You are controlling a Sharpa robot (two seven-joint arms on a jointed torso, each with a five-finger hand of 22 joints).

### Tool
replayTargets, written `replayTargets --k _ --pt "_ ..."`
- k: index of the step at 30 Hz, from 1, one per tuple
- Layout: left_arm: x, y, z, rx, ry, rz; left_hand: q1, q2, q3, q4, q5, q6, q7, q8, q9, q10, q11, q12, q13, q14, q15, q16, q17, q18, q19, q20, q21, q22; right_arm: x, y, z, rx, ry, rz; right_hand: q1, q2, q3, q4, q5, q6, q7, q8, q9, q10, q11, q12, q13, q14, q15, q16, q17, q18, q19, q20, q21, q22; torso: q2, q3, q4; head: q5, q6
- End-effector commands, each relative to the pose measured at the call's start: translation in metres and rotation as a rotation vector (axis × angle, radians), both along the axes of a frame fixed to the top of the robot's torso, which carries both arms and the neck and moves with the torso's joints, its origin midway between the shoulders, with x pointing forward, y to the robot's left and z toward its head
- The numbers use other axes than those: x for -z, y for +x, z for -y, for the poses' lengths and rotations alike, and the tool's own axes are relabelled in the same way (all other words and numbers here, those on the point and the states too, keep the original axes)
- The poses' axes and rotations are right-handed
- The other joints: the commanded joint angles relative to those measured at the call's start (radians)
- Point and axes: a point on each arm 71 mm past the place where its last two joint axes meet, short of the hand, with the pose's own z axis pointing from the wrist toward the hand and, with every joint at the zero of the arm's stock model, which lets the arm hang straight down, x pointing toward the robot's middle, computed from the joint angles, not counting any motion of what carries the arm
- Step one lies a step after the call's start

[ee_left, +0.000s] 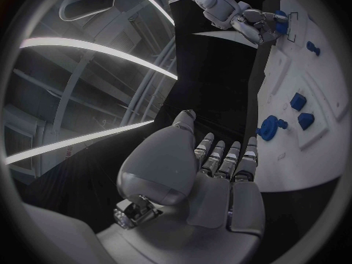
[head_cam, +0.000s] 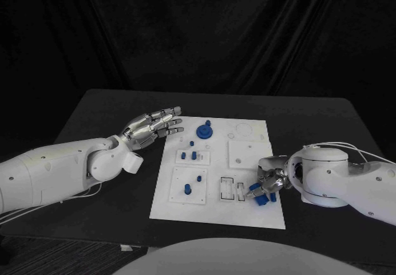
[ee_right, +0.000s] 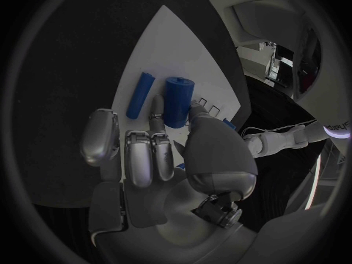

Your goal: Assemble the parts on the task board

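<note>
Board: task board lay in the middle of the black table, its long side running away from the robot, with square recessed plates and outlined slots on its face.
Left hand: left hand was raised just off the board's far left corner, palm sideways and fingers straight toward the board — nothing in it. Left wrist view showed the same hand with fingers extended side by side and bare.
Right hand: right hand sat over the board's near right edge, fingers curled down. In the right wrist view the hand pinched a short blue cylinder between its thumb and a finger, the piece on its side at the board.
Loose part: blue rod lay flat on the board just beside the held cylinder.
Far parts: round blue knob piece stood near the board's far edge, close to the left hand's fingertips; small blue pegs stood in the plate behind mid-board.
Near parts: blue peg pair stood in the near left plate — well apart from the right hand.
</note>
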Motion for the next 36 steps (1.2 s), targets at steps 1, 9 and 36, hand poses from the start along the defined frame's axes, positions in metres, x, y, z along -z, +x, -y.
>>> replayTargets --k 1,9,36 --pt "-0.001 -0.001 0.002 0.010 -0.019 0.004 -0.003 0.011 0.007 0.000 -0.002 -0.009 0.000 0.002 0.000 -0.003 0.006 0.006 0.001 0.003 0.006 0.007 0.001 -0.013 0.003 0.000 0.001 0.000 0.011 -0.005 0.004 0.033 0.016 -0.051 0.063 0.042 0.031 -0.036 0.066 -0.021 -0.008 -0.014 -0.001 0.106 0.000 0.003 0.263 0.080 0.002 -0.008 0.139 0.008 -0.008 0.001 -0.007 0.140 -0.001 0.0002 0.0000 0.000 0.000" --pt "0.000 -0.001 0.002 0.012 -0.019 0.002 -0.002 0.011 0.008 -0.001 -0.002 -0.009 0.001 0.002 0.000 -0.003 0.006 0.006 0.001 0.003 0.007 0.007 0.001 -0.013 0.003 0.000 0.001 0.000 0.011 -0.005 0.004 0.086 0.114 -0.069 0.123 0.045 0.122 -0.119 0.376 -0.032 -0.010 -0.033 -0.005 0.106 -0.002 0.003 0.263 0.078 -0.001 -0.012 0.127 0.010 -0.006 -0.002 -0.023 0.139 0.000 0.0002 0.0000 0.002 0.000" --pt "0.002 -0.001 0.006 0.027 -0.017 -0.010 0.000 0.011 0.011 -0.005 0.001 -0.008 0.002 0.003 0.000 -0.003 0.007 0.008 0.002 0.008 0.013 0.014 0.003 -0.013 0.004 0.000 0.001 -0.001 -0.020 0.006 -0.019 0.376 0.449 -0.307 -0.036 0.056 0.307 -0.173 0.580 -0.096 0.015 -0.017 0.035 0.106 0.018 0.003 0.263 0.073 0.015 -0.021 0.094 0.017 -0.009 0.012 -0.071 0.134 0.001 -0.0002 0.0008 -0.002 0.000"
